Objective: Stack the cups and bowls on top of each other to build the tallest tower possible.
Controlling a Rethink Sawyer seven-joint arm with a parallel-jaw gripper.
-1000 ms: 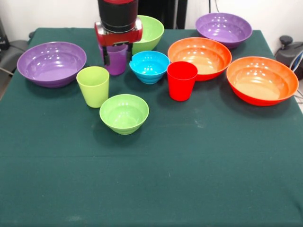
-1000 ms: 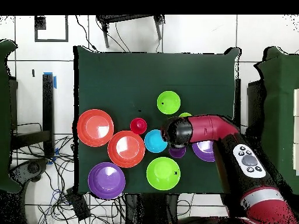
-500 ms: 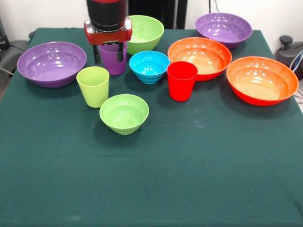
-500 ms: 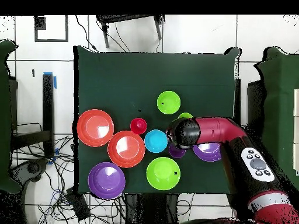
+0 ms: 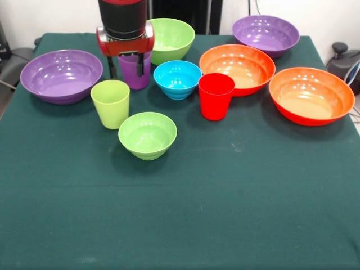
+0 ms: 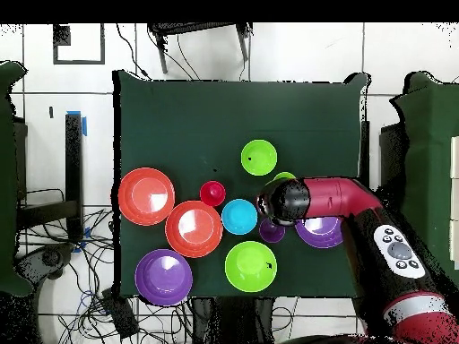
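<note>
Front view, read from left to right, showed a wide purple bowl [image 5: 61, 75] at the left edge of the green tabletop [image 5: 180, 214], empty. Next came the lime-green cup [image 5: 111, 102], upright and empty, with the tool [image 5: 125, 64] above and behind it. The tool's two dark fingers [image 5: 140, 64] stood apart, one over the front of the purple cup [image 5: 134, 72] and the other left of it near that side; it gripped nothing that I could see, though whether a finger touched the cup could not be told. The purple cup stood upright just in front of the medium lime-green bowl [image 5: 171, 39]. Nearer the camera sat the small lime-green bowl [image 5: 147, 135], then the small blue bowl [image 5: 178, 79], the red cup [image 5: 216, 95], an orange bowl [image 5: 237, 68], a second purple bowl [image 5: 266, 35] at the back, and another orange bowl [image 5: 311, 94] at the right. Every container looked empty, all stood open side up, and nothing was stacked, so no tower had begun. In the overhead view the arm [image 6: 359, 224] covered much of the lime-green cup. I judged these thin plastic pieces light, stiff and smooth, easy to tip or let slip; a cup would best be pinched across its wall near the rim, or with one finger inside and one outside, and a bowl taken by its rim.
</note>
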